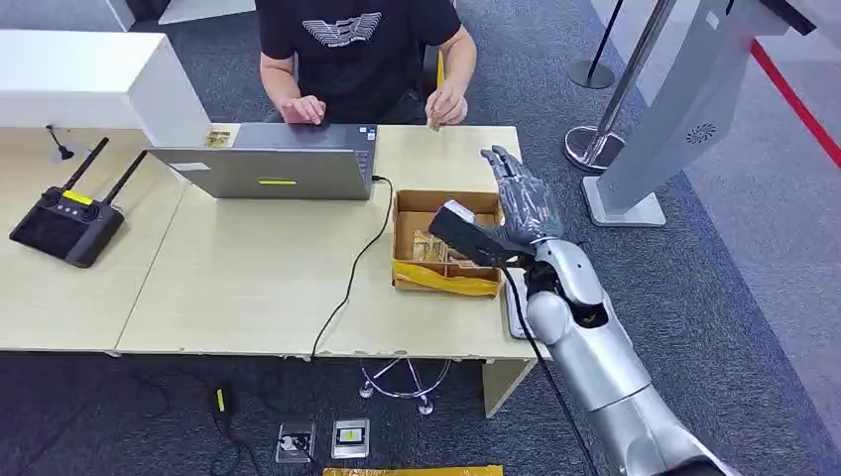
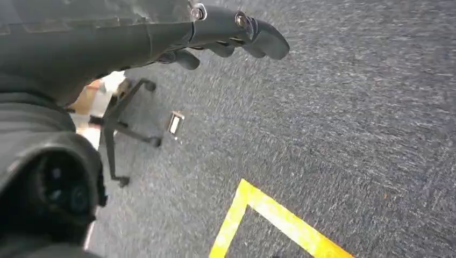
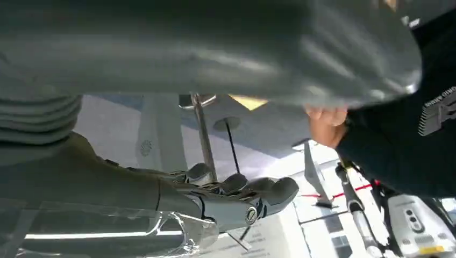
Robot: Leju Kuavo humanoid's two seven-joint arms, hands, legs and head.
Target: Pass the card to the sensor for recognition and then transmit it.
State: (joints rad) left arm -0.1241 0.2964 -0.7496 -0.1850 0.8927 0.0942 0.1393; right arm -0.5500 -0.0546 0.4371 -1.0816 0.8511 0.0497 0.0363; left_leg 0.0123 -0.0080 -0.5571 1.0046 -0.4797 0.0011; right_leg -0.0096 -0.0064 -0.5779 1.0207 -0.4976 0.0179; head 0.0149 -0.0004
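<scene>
My right hand (image 1: 521, 203) is raised above the open cardboard box (image 1: 466, 283) at the table's right end, fingers stretched out and apart, with nothing in them. The right wrist view shows the same hand (image 3: 236, 201) empty. Several small cards (image 1: 433, 248) lie inside the box. Across the table a person (image 1: 357, 45) holds a thin yellow card (image 1: 439, 71) upright in one hand (image 1: 448, 104). My left hand (image 2: 231, 32) hangs over the carpet, fingers extended, holding nothing. A grey gate pillar (image 1: 684, 109) stands right of the table.
A grey laptop (image 1: 268, 169) sits open before the person, its cable (image 1: 352, 273) running off the front edge. A black remote controller (image 1: 64, 223) lies at the left. Barrier posts (image 1: 595, 139) stand beyond the table's right end. Yellow floor tape (image 2: 279, 220) marks the carpet.
</scene>
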